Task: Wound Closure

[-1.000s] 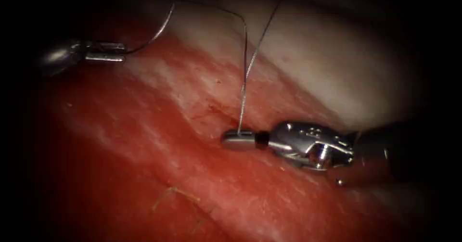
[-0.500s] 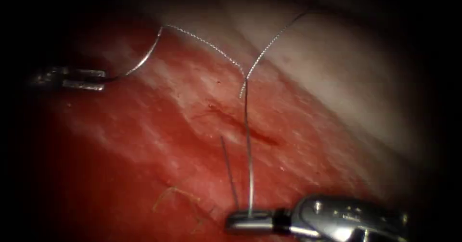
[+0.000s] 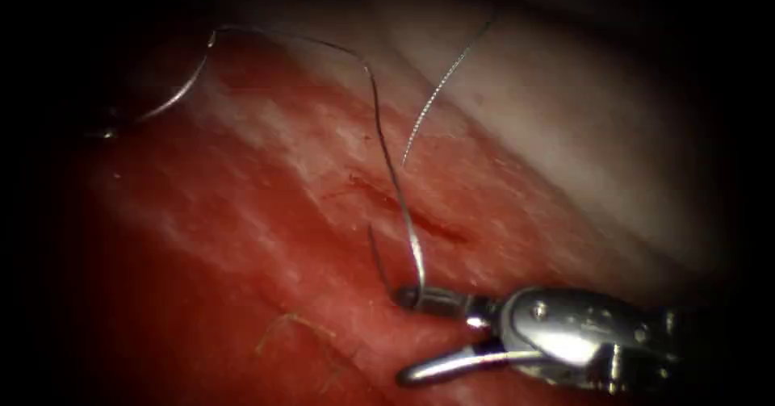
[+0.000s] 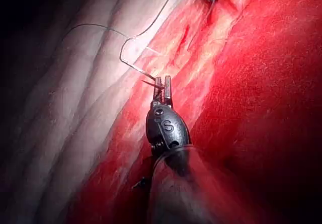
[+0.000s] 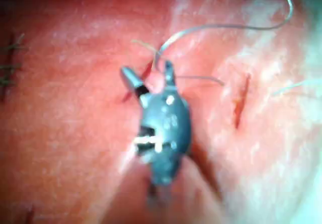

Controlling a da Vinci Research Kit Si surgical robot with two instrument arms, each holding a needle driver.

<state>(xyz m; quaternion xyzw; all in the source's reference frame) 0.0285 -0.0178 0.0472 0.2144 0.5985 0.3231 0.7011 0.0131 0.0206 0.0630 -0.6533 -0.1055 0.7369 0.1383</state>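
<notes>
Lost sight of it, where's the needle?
The needle is far left of the cut, endoscope view, outside the tissue, in the left tool; right tool open, empty.

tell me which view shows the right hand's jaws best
Endoscope view: right hand side-on, jaws wide apart, holding nothing, thread against the upper one. Right wrist view shows them from behind. Left hand holds the needle, free of tissue.

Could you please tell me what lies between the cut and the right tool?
Endoscope view: thread crosses bare tissue from the cut to the open, empty right tool. The left tool holds the needle, clear of tissue.
</notes>
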